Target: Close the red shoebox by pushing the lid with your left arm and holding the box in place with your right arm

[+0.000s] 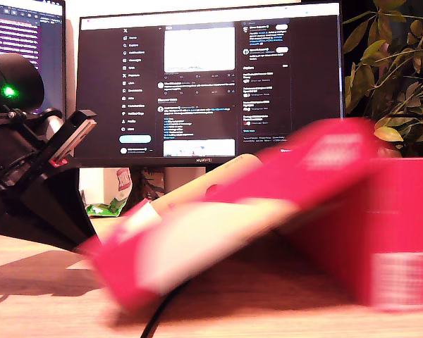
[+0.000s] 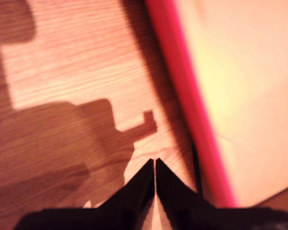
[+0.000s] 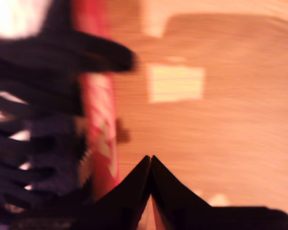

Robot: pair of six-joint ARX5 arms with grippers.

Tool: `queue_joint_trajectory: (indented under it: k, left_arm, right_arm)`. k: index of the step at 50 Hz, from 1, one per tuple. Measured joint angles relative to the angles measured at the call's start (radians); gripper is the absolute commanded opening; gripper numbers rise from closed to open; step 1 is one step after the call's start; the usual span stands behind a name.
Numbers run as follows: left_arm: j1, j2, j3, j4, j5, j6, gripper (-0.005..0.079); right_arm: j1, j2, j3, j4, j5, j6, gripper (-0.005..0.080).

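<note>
at the exterior view's left an arm [image 1: 35,176] is standing dark over the wooden table [image 1: 49,296], a green light glowing on it; the wrist views are not showing me whether it is my first or my second. behind it a monitor [image 1: 211,84] is glowing with text.

moving right, the lid [image 1: 225,218] of the red shoebox [image 1: 381,225] is tilting, blurred, its low edge down by the table near the arm and its high edge up at the box body, which is sitting at the exterior view's right. a black cable [image 1: 155,320] is running out from under the lid toward the near edge. a leafy plant [image 1: 395,77] is standing behind the box.

in the first wrist view my first tool [image 2: 155,165] is showing its two tips pressed together with only a hairline between them, pinching nothing, hanging over bare table just beside the lid's red rim [image 2: 187,96]; whether it is touching the rim i cannot tell.

in the second wrist view my second tool [image 3: 150,162] is likewise pressed together and empty, just beside a red box wall [image 3: 100,124], with dark laced shoes [image 3: 33,134] lying blurred beyond that wall.
</note>
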Motion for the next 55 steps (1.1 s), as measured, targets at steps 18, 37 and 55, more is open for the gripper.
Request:
queue_joint_trajectory:
  k: [18, 37, 55]
  left_arm:
    - [0.006, 0.0, 0.0, 0.033, 0.012, 0.0, -0.0019]
    - [0.02, -0.253, -0.001, -0.069, 0.019, -0.014, -0.0019]
    - [0.035, -0.463, 0.008, -0.023, 0.019, -0.108, -0.0019]
  right_arm:
    - [0.016, 0.0, 0.0, 0.005, -0.022, 0.002, -0.0012]
    - [0.059, 0.0, 0.0, 0.006, -0.014, 0.002, -0.0012]
    - [0.143, 0.0, 0.0, 0.006, -0.011, 0.008, -0.0012]
